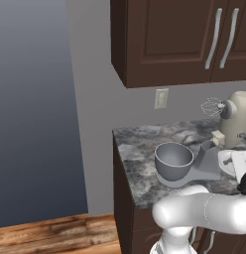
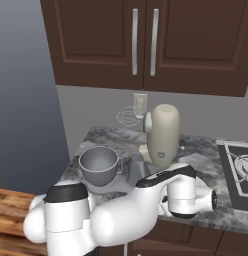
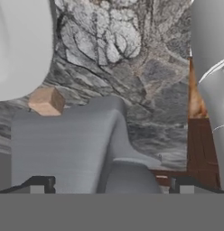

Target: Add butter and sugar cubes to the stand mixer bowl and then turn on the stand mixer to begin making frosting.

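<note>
Smooth round grey metal stand mixer bowl (image 1: 173, 161) on speckled stone counter (image 1: 137, 149)

Stand mixer bowl (image 2: 99, 164) on stand mixer (image 2: 162, 134) base, whisk raised; stove right.

The mottled grey stone counter (image 1: 140, 149) carries the stand mixer (image 1: 233, 119) and its grey bowl (image 1: 225, 161).

It was a home kitchen: dark wood cabinets (image 2: 146, 40) hung above a granite surface (image 1: 140, 149) carrying a stand mixer (image 2: 162, 135), beside a stove (image 2: 238, 167).
</note>
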